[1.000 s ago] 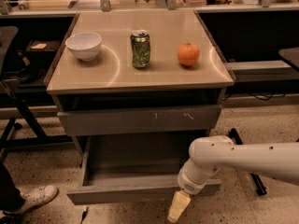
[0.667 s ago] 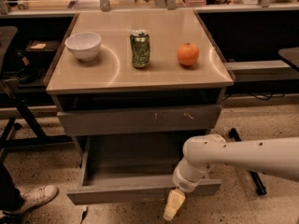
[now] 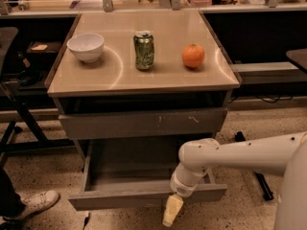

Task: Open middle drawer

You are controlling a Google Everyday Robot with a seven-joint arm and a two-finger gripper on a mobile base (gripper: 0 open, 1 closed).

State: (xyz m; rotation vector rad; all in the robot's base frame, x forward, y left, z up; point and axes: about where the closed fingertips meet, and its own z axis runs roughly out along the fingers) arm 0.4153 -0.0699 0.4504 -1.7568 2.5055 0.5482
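The middle drawer (image 3: 120,199) stands pulled out at the lower centre of the frame, its grey tray showing. The gripper (image 3: 172,211) hangs against its front panel, right of centre, pointing down; whether it is wide or narrow cannot be told. Above is the scratched drawer (image 3: 144,123), and on the worktop (image 3: 144,80) a white bowl (image 3: 86,47), green can (image 3: 144,50) and orange (image 3: 193,56)

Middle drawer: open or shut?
Open. The middle drawer juts well out from under the scratched drawer above, its grey tray interior exposed. The gripper sits at its front edge.
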